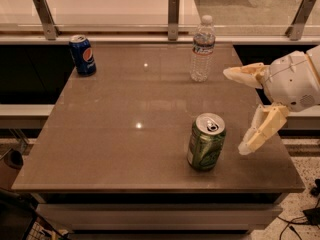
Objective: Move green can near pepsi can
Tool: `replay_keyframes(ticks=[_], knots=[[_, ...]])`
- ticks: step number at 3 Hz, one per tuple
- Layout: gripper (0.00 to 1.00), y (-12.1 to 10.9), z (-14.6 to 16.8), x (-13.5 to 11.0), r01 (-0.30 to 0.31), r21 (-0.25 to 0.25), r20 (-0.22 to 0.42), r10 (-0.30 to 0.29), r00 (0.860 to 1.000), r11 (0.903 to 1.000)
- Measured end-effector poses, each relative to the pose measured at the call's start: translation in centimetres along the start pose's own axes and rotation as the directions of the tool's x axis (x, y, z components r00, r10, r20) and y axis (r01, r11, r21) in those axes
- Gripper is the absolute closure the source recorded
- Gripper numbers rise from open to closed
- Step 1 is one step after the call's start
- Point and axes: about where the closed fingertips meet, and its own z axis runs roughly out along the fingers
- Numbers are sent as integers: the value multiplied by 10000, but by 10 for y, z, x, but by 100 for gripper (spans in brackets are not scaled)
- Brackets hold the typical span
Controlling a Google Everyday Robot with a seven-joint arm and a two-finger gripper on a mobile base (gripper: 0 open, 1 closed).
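Cream claw (pixel 233 111) — arm cropped — gapes beside green can (pixel 206 143).

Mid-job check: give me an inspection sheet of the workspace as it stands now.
Surface: glossy brown table with light reflections.
Job's things: green can upright near the front right; pepsi can upright at the far left corner; the two are well apart.
Clutter: clear water bottle upright near the far edge, right of centre.
Grippers: the gripper is open, right of the green can, not touching it, holding nothing.
Cables: what looks like a dark cable on the floor, lower right.
Surroundings: metal posts of a glass barrier behind the table.
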Motion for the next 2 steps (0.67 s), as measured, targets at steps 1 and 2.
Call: replay_keyframes(ticks=[1, 2], knots=[[0, 8, 12, 4, 50, -299, 768, -27, 9970, 9995], [0, 13, 22, 7, 151, -524, 1731, -58, 9849, 9985]])
